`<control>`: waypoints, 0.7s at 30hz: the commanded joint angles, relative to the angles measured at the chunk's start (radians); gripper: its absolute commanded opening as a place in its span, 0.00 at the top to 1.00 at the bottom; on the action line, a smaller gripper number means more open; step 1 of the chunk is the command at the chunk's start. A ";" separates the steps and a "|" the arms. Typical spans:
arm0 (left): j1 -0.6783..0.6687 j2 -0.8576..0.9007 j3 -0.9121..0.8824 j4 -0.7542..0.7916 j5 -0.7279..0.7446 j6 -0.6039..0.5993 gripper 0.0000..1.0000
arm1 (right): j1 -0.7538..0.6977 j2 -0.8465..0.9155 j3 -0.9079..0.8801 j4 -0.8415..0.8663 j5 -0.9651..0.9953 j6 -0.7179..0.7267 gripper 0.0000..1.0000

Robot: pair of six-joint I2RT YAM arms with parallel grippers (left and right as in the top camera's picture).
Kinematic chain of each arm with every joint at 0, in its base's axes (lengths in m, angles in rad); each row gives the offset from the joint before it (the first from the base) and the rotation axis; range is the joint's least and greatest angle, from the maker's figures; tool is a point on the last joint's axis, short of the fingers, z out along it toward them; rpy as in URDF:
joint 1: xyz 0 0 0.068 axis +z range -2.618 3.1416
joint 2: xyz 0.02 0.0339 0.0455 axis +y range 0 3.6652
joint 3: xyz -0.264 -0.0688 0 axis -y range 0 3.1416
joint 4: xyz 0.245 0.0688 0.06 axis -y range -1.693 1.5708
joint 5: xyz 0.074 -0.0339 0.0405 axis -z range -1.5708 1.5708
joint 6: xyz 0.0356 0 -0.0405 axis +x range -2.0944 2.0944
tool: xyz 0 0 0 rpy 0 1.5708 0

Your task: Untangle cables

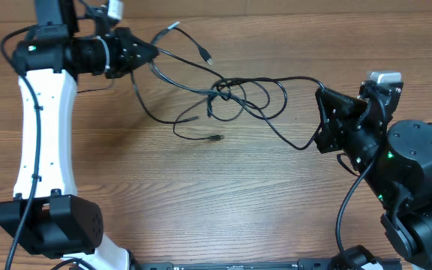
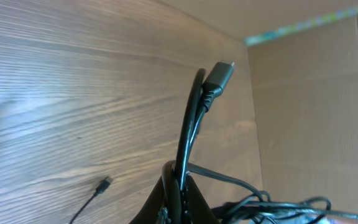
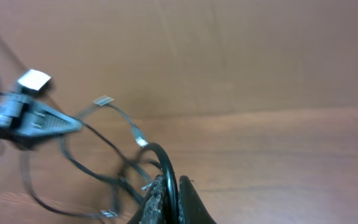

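The cables (image 1: 227, 90) are hanging above the far part of the wooden worktop (image 1: 201, 202), between the two arms. Around the middle they are forming a loose knot of loops, and several free ends are spreading out from it. One end with a silver-tipped plug (image 1: 208, 58) is pointing toward the near right, and two other ends are dangling above the wood left of the knot and a little nearer.

The left hand (image 1: 150, 54) is reaching in at the far left. Its fingers (image 2: 197, 204) are pressed together on strands of the cables. In the left wrist view these strands are rising out from between the fingers, and a grey plug (image 2: 219, 74) is sticking up at the top of them. Another small plug (image 2: 105, 182) is dangling above the worktop to the left.

The right hand (image 1: 321, 94) is at the right side, facing the knot. It is also clamped on the cables: one strand is running in a curve from the knot to its tips, and in the right wrist view a black loop is bending over the closed fingers (image 3: 156, 200).
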State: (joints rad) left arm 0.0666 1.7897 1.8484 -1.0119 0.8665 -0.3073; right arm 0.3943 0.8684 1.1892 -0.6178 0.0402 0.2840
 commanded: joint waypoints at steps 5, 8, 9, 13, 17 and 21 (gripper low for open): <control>-0.169 -0.010 0.013 0.042 0.000 0.045 0.96 | -0.003 0.012 0.010 0.086 -0.073 0.027 0.96; -0.227 -0.010 0.013 0.063 0.000 0.045 0.96 | -0.003 0.037 0.010 0.093 -0.073 0.027 0.96; -0.246 -0.010 0.013 0.072 0.000 0.045 0.96 | -0.003 0.047 0.010 0.096 -0.074 0.027 0.96; -0.316 -0.010 0.013 0.088 -0.002 0.052 0.96 | -0.003 0.088 0.010 0.135 -0.099 0.027 0.96; -0.355 -0.010 0.013 0.074 -0.021 0.133 0.96 | -0.003 0.110 0.010 0.185 -0.099 0.027 0.96; -0.360 -0.010 0.013 0.042 -0.147 0.136 0.96 | -0.003 0.098 0.011 0.215 -0.090 0.020 0.96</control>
State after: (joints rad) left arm -0.2962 1.7897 1.8484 -0.9592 0.8207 -0.2188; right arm 0.3939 0.9905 1.1892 -0.4267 -0.0525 0.3061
